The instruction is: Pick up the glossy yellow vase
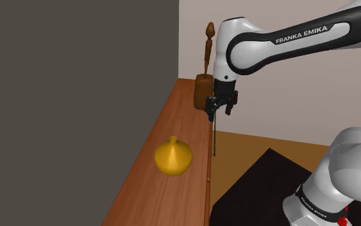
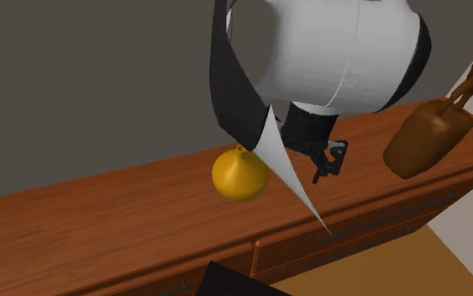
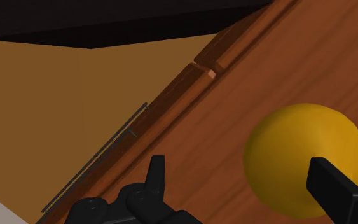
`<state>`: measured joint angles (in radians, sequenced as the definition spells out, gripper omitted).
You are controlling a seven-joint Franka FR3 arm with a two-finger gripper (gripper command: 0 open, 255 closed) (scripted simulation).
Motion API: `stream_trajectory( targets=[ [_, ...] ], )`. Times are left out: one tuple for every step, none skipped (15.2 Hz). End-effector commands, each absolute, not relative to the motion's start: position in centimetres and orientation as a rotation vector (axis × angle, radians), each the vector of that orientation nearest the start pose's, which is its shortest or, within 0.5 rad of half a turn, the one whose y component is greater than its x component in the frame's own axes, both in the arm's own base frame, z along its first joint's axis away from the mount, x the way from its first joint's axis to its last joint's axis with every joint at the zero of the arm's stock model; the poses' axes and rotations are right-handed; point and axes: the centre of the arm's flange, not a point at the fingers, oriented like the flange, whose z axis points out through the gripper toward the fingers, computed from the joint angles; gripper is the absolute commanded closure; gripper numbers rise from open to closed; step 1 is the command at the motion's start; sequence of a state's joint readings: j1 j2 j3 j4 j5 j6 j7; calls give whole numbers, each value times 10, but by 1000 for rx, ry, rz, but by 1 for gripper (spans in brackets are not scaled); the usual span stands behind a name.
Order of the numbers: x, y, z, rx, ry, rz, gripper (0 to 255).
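The yellow vase (image 1: 173, 156) is round-bellied with a short narrow neck and stands upright on the brown wooden sideboard top (image 1: 153, 192). My black gripper (image 1: 219, 110) hangs open in the air over the sideboard's front edge, higher than the vase and farther along the top. In the second exterior view the vase (image 2: 240, 172) stands to the left of the gripper (image 2: 328, 164), apart from it. Looking down from the wrist, the vase (image 3: 304, 156) lies below, close to one finger (image 3: 336, 188), while the other finger (image 3: 155, 175) stands far from it; nothing is between them.
A brown pot (image 1: 202, 88) with a tall carved piece rising from it stands at the sideboard's far end, just behind the gripper. A dark grey wall (image 1: 76, 77) runs along the back. Drawer fronts with thin handles (image 2: 377, 223) face a tan floor (image 3: 56, 114). The black stand (image 1: 256, 192) is beside the sideboard.
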<state>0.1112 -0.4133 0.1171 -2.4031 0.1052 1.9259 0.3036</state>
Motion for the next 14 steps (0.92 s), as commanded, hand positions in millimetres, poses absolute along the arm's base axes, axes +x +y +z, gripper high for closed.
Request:
stream_trajectory(
  targets=[
    [415,122,450,-3102,196,105,0],
    [422,131,444,-3103,196,99,0],
    [429,141,439,-3104,195,93,0],
    [436,150,433,-3105,195,87,0],
    [443,160,428,-3106,194,82,0],
    [450,169,423,-3107,194,76,0],
    [457,179,418,-3108,193,70,0],
    [464,188,412,-3108,193,64,0],
    [471,198,407,-3109,192,58,0],
    [478,207,402,-3110,192,52,0],
    [485,217,397,-3111,192,46,0],
    [492,226,391,-3112,191,41,0],
    [499,236,386,-3113,191,35,0],
    [507,245,381,-3113,190,29,0]
  ],
)
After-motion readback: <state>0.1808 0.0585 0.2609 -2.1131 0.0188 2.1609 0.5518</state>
